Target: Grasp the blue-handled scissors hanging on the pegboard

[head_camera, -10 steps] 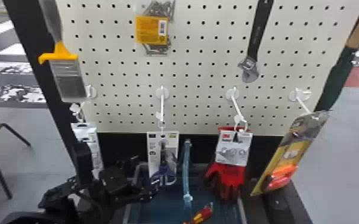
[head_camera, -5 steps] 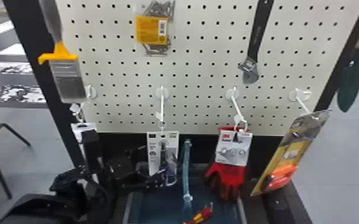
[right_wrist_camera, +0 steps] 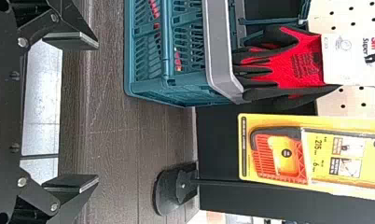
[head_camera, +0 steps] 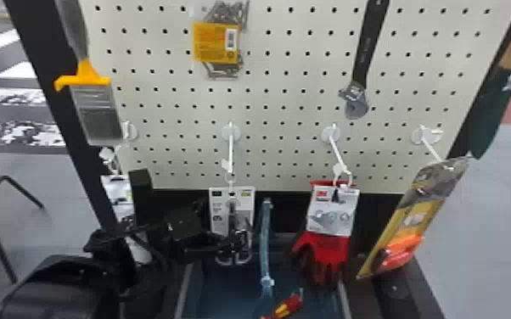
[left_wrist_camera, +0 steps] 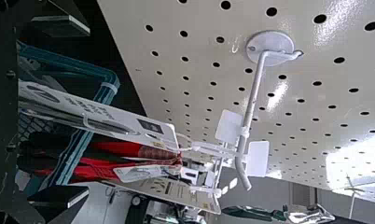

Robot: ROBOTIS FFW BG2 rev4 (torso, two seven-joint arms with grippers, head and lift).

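Note:
The blue-handled scissors (head_camera: 232,237) hang in a white card pack from the middle-left hook (head_camera: 230,146) of the pegboard (head_camera: 293,85). Their handles sit low, in front of the teal crate. My left gripper (head_camera: 225,247) is at handle height, reaching in from the lower left. In the left wrist view the pack (left_wrist_camera: 99,116) lies edge-on between the two fingers (left_wrist_camera: 59,25) of the left gripper (left_wrist_camera: 59,112), which stand wide apart and open. My right gripper (right_wrist_camera: 69,112) is open and holds nothing, over the floor beside the crate.
A teal crate (head_camera: 263,237) below the board holds a red-handled tool (head_camera: 284,307). Red gloves (head_camera: 322,254) and a yellow pack (head_camera: 411,220) hang to the right. A paintbrush (head_camera: 93,102), a yellow-carded pack (head_camera: 218,40) and a wrench (head_camera: 358,63) hang above.
My left arm has moved right and forward, bringing its gripper from beside the crate up to the scissors pack. The pack still hangs on its hook.

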